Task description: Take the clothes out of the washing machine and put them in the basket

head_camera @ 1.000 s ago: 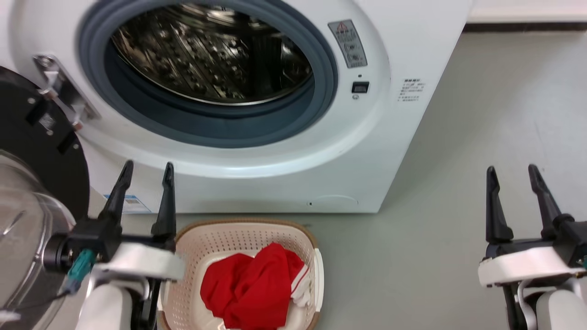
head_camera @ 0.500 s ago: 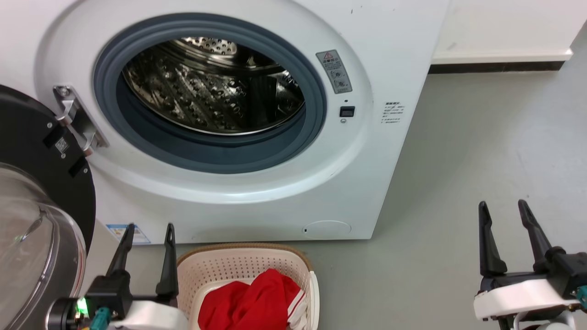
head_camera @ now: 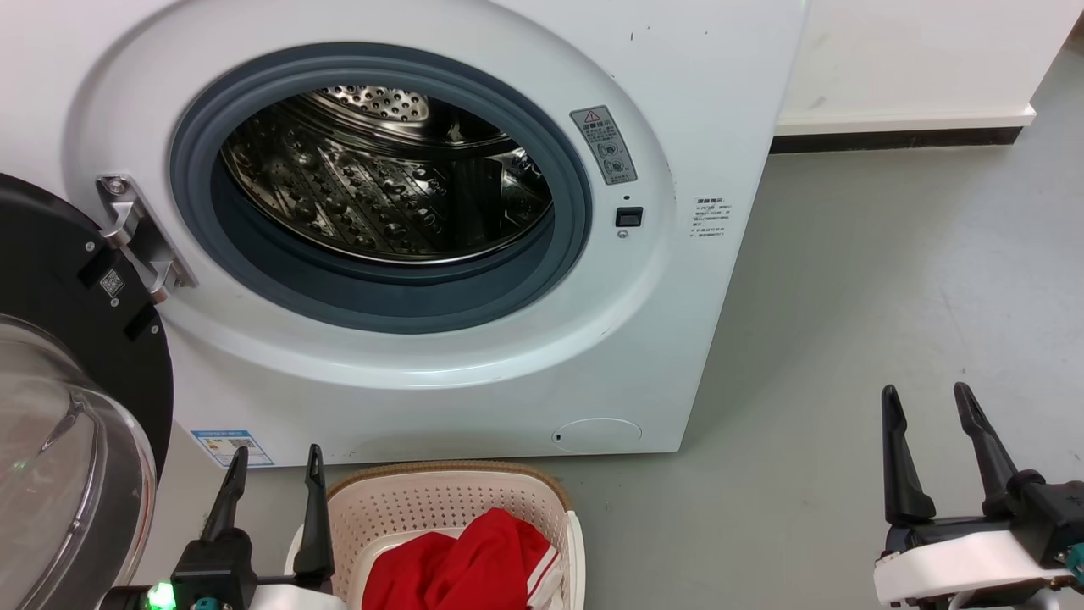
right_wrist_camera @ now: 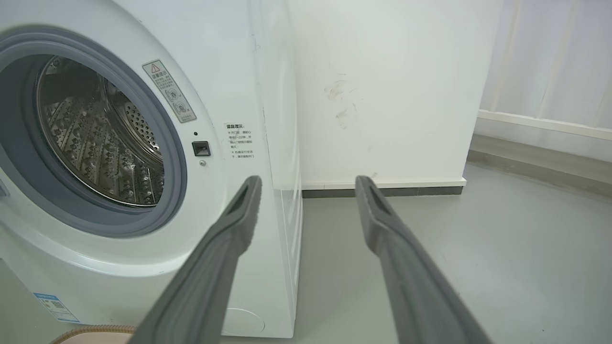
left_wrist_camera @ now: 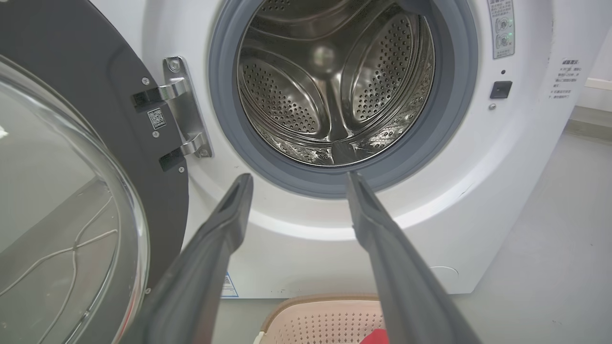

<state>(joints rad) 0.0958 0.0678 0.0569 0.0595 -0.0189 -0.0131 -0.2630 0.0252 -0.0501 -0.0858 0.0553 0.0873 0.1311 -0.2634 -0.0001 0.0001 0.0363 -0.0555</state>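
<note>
We held our left gripper (head_camera: 278,453) low, just left of the basket (head_camera: 398,508), jaws spread and gripping nothing, fingers pointing toward the washer (head_camera: 660,356). Our right gripper (head_camera: 925,391) hung well apart over the grey floor (head_camera: 847,296), jaws likewise spread and empty. The clothes (head_camera: 457,572) lay bunched in the basket, red with a white-striped edge. The basket stood on the floor just before the washer. The door (head_camera: 59,407) stood open at our left, and the steel drum (head_camera: 381,186) showed through the porthole.
</note>
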